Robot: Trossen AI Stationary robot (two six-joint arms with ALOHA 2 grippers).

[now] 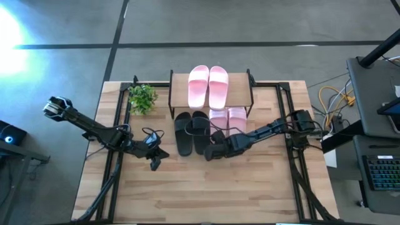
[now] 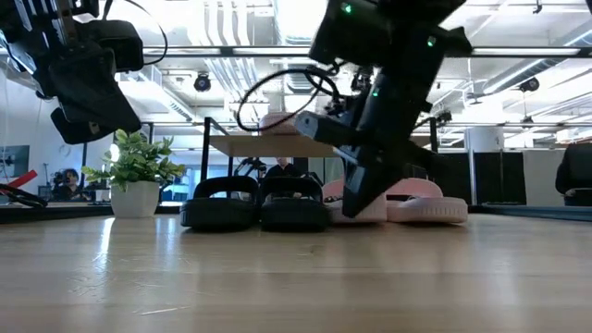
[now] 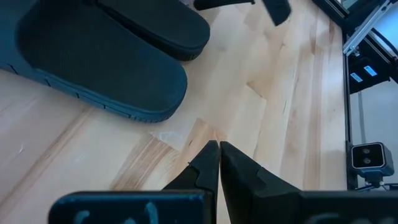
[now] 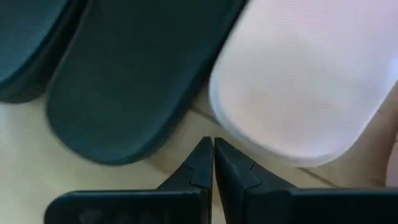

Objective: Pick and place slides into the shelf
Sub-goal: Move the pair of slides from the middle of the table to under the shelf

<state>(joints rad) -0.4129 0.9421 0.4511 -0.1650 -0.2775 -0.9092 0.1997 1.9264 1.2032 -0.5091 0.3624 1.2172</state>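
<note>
The shelf (image 1: 178, 94) stands at the table's far side, with two pink slides (image 1: 208, 86) lying side by side on its top board. Two black slides (image 1: 191, 132) rest on their soles on the table in front of it. To their right, two more pink slides (image 1: 228, 117) reach under the shelf. My right gripper (image 4: 213, 140) is shut and hangs low just near of the gap between the right black slide (image 4: 137, 81) and a pink slide's heel (image 4: 298, 93); bare wood shows between them. My left gripper (image 3: 219, 144) is shut over bare table, left and near of the black slides (image 3: 99, 68).
A small potted plant (image 1: 142, 98) stands left of the shelf. Black frame rails (image 1: 289, 119) run along the table's left and right sides. A cable loops over the lower pink slides by the right arm. The near half of the wooden table (image 1: 206, 194) is bare.
</note>
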